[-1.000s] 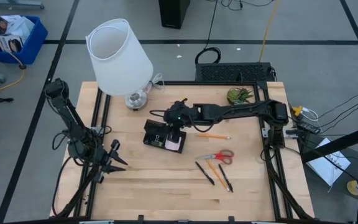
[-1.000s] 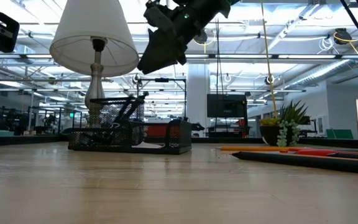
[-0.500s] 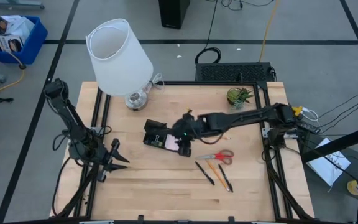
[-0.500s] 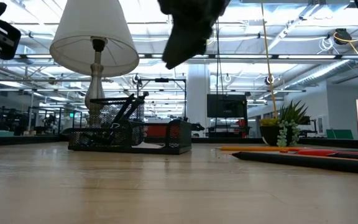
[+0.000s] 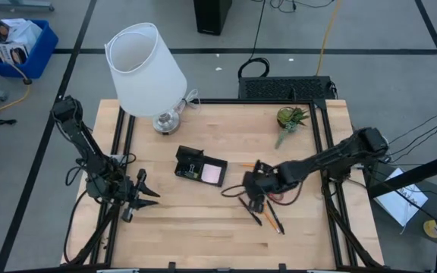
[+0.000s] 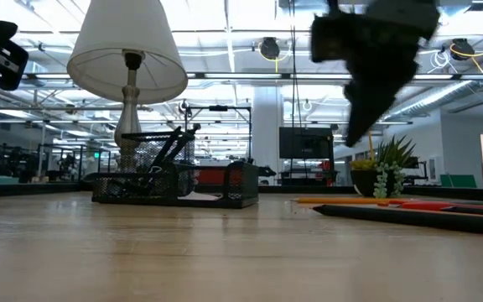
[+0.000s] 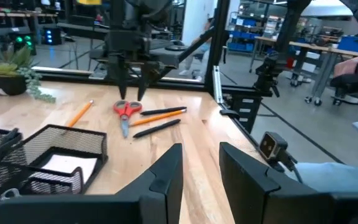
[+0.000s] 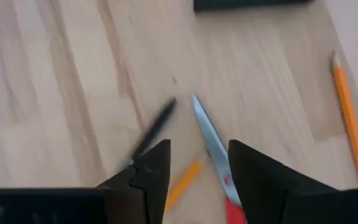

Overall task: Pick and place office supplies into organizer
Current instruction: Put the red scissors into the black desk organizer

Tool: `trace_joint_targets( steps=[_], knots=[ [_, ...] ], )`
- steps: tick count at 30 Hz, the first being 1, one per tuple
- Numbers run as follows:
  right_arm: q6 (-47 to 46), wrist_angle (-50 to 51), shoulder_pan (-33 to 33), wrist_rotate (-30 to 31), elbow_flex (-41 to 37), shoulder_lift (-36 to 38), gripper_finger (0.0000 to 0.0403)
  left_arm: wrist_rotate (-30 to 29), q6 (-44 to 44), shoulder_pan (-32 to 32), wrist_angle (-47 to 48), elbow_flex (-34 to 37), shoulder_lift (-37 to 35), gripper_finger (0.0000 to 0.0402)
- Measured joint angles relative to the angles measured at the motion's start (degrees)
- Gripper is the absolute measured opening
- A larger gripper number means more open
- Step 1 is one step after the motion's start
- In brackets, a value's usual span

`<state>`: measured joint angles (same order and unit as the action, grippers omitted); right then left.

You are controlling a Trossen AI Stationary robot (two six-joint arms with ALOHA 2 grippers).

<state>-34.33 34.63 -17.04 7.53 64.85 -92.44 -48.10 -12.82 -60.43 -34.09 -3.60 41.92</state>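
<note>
The red-handled scissors (image 7: 125, 110) lie flat on the wooden table beside two black pens (image 5: 252, 214) and an orange pencil (image 8: 184, 178). My right gripper (image 5: 250, 196) hovers open above the scissors, fingers slanting down. In the right wrist view the blade (image 8: 209, 137) runs out from between its fingers, which touch nothing. The black mesh organizer (image 5: 190, 161) stands mid-table with a pink sticky-note pad (image 5: 214, 174) in its low compartment. Another pencil (image 8: 348, 118) lies apart. My left gripper (image 5: 144, 199) waits open at the table's left edge, holding nothing.
A white lamp (image 5: 146, 72) stands at the far left corner, and a green plant sprig (image 5: 289, 117) lies at the far right. Bare wood stretches along the near edge (image 5: 203, 235). Black frame rails (image 5: 120, 144) border both sides of the table.
My right gripper has swung away from above the organizer toward the table's right and near edges, and has come lower. It has turned about its wrist and now hangs over the scissors. The organizer and the loose supplies have stayed in place.
</note>
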Motion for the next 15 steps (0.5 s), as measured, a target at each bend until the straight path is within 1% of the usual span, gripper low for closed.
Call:
trace_joint_targets(
  steps=[4,7,12,15],
  knots=[
    [-1.56,0.17,-0.47,-0.28,-6.7,3.53,0.0157,-0.02,-1.11,1.46,-0.15,0.0,0.08,0.0108],
    [-4.08,1.7,-0.46,-1.86,-10.25,5.98,0.0155,-0.02,-2.06,2.55,-0.14,0.0,0.08,0.0108],
    [-8.88,8.54,-1.04,-1.75,-13.5,9.78,0.0143,0.03,-2.73,3.77,-0.06,0.0,0.08,0.0108],
    [-10.89,10.1,-1.35,-2.68,-14.85,11.5,0.0136,0.03,-2.73,4.18,0.07,0.0,0.08,0.0108]
  ],
)
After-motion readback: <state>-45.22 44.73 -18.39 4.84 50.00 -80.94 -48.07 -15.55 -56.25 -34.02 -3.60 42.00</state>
